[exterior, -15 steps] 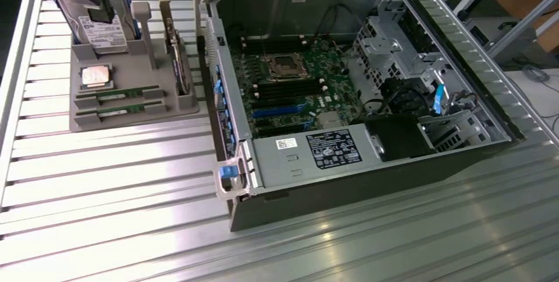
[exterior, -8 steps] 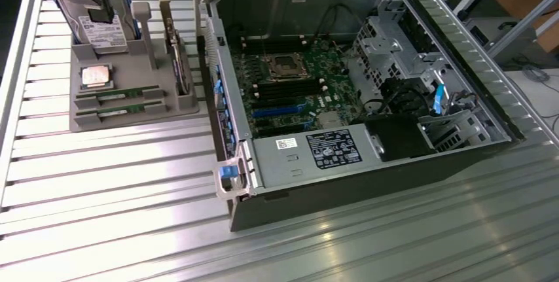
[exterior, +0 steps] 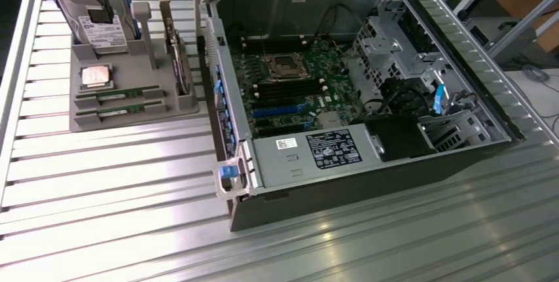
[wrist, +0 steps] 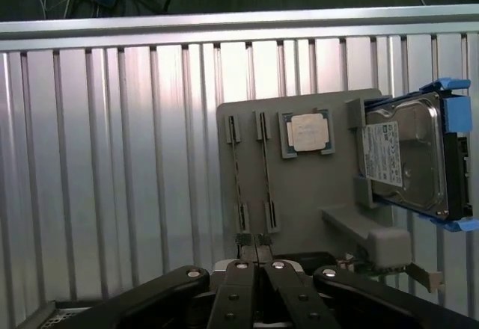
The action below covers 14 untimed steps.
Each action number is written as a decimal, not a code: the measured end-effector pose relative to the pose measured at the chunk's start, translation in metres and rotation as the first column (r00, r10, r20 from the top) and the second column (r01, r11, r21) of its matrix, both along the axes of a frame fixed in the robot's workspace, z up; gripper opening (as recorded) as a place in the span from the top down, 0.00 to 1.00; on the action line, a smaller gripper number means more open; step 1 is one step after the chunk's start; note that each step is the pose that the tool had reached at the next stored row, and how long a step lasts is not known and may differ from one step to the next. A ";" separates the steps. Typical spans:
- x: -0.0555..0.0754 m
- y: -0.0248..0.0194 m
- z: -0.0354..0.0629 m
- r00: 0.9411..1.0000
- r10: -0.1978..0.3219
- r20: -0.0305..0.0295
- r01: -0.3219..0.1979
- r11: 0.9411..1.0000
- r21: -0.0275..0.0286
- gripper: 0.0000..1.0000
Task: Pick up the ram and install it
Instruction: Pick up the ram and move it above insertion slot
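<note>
The black claw (wrist: 254, 248) is shut tight, its two tips pressed together with nothing between them. Just past the tips sits a flat gray plastic holder (wrist: 314, 194). Two long, thin green ram sticks (wrist: 237, 172) stand on edge in its slots, side by side. Beside them lies a square silver chip (wrist: 307, 131). A shiny hard drive (wrist: 408, 157) in a blue frame has a white label, with words too small to read. All rest on a ribbed metal table (wrist: 112, 157). The open computer case (exterior: 349, 193) holds a green board (exterior: 297, 95) and a gray box (exterior: 288, 164) with a black-and-white label I cannot read.
</note>
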State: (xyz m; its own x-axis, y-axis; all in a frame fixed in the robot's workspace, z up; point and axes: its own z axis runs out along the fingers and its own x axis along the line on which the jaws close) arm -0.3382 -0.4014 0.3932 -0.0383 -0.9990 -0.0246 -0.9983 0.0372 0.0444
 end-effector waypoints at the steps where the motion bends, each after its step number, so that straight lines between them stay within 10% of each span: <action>1: 0.000 0.0000 0.0000 1.000 0.007 0.000 -0.007 1.000 0.000 0.89; 12: 0.000 0.0000 0.0000 0.998 0.056 0.000 -0.056 0.998 0.000 0.89; 14: 0.000 0.0000 0.0000 0.998 0.056 0.000 -0.056 0.998 0.000 0.77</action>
State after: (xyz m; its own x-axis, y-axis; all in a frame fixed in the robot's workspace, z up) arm -0.3382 -0.4014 0.3932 0.0179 -0.9995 -0.0247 -0.9988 -0.0190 0.0444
